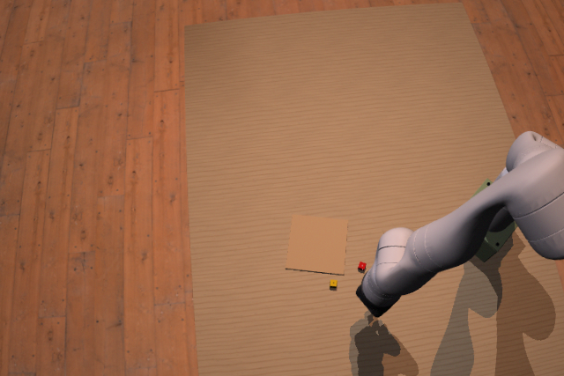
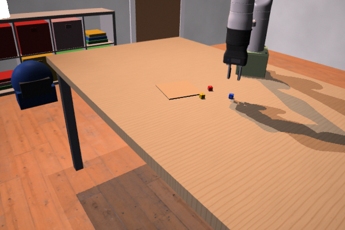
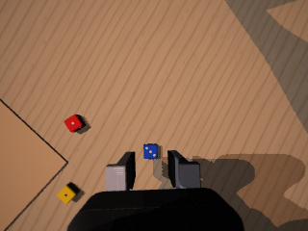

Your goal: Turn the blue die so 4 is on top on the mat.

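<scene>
The small blue die (image 2: 230, 96) lies on the bare table, to the right of the tan mat (image 2: 178, 89) and off it. In the wrist view the blue die (image 3: 150, 151) shows white pips on top and sits just ahead of my fingertips. My gripper (image 2: 234, 78) hangs straight down well above the die, its fingers partly apart and empty; it also shows in the wrist view (image 3: 150, 164). In the top view my arm hides the blue die. The mat (image 1: 317, 244) lies flat, and its corner shows in the wrist view (image 3: 24, 164).
A red die (image 2: 210, 88) and a yellow die (image 2: 202, 96) lie on the table just off the mat's right corner, left of the blue die; both also show in the wrist view, red (image 3: 73, 123) and yellow (image 3: 65, 193). My green base block (image 2: 255, 61) stands behind.
</scene>
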Motion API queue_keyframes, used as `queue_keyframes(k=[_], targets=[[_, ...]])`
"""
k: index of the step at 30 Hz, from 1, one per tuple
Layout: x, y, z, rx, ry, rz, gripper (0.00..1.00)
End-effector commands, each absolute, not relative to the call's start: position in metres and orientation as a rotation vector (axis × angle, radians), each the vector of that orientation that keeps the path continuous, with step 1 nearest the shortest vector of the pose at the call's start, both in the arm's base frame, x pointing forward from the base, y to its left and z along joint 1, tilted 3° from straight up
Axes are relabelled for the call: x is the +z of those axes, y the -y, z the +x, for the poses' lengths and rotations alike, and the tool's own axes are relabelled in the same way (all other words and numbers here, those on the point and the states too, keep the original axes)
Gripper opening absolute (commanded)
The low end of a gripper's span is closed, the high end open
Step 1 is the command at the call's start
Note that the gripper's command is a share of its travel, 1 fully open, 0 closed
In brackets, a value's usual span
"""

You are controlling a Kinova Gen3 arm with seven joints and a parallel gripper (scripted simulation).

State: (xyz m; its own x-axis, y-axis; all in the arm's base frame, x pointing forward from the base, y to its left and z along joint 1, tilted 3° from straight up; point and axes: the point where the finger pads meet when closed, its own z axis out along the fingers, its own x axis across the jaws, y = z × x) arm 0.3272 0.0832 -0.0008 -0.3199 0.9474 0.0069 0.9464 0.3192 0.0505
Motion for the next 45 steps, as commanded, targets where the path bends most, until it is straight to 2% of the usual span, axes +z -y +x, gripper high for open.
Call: queue_keyframes(k=[1,45], targets=[[0.0,-0.083,0.328,0.072,-2.531,1.818,0.64],[-0.034,-0.084,0.329,0.073,-2.532,1.817,0.64]])
